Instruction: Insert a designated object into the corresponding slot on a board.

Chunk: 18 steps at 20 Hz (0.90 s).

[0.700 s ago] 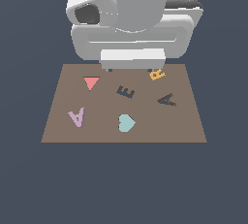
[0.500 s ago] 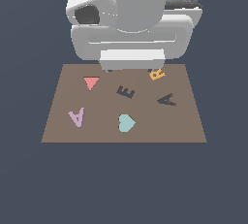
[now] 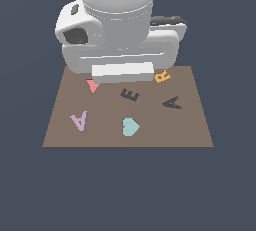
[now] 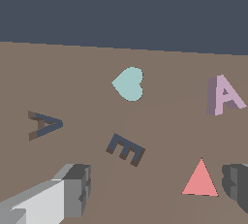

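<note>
Above the board (image 3: 195,125), the claw (image 4: 155,189) has shifted — open, empty.

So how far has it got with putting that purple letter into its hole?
Nothing looks done yet. The pale lilac letter A block lies loose on the brown board, far from the dark A-shaped slot. The open gripper holds nothing. Grasping, carrying and inserting remain.

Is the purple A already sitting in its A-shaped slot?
No, the purple A lies on the bare board, far from the dark A slot.
</note>
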Each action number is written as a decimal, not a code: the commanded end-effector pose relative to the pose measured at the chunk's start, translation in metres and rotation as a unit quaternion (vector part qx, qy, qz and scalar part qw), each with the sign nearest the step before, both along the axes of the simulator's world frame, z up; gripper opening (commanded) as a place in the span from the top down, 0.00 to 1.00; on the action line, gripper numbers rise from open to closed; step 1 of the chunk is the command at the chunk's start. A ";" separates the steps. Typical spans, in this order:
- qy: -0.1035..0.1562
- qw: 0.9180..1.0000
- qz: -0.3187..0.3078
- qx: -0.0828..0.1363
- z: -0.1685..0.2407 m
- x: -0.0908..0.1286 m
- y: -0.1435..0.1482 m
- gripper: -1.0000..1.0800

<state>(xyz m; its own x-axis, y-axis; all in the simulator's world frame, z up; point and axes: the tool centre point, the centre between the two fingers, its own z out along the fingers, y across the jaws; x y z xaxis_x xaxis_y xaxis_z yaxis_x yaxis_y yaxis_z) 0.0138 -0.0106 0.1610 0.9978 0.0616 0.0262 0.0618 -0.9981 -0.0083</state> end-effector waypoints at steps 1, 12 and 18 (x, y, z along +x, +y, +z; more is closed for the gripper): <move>0.001 1.000 0.011 -0.001 -0.010 0.003 -0.012 0.04; 0.007 0.997 0.083 -0.004 -0.067 0.033 -0.081 0.04; 0.010 0.993 0.114 -0.005 -0.092 0.051 -0.109 0.04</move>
<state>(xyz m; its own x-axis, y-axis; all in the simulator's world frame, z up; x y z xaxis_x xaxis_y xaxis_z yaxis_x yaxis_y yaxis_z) 0.0601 -0.1138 0.0743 0.9626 0.2709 0.0050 0.2709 -0.9626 -0.0019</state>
